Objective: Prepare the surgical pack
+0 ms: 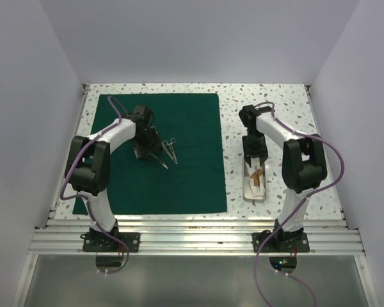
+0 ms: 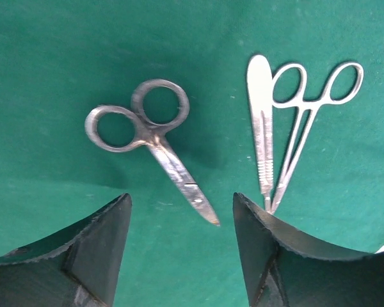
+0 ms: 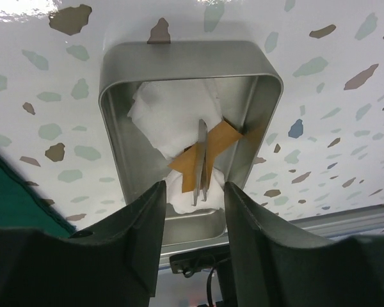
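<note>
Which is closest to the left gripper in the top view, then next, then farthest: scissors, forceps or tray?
1. Scissors: right beside the left gripper, on the green drape.
2. Forceps: a little further right, also on the drape.
3. Tray: far right, off the drape.

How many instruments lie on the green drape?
3 on the drape. Scissors lie to the left. A scalpel handle and ring-handled forceps lie side by side to the right, meeting near their tips. The left gripper could hide more.
</note>
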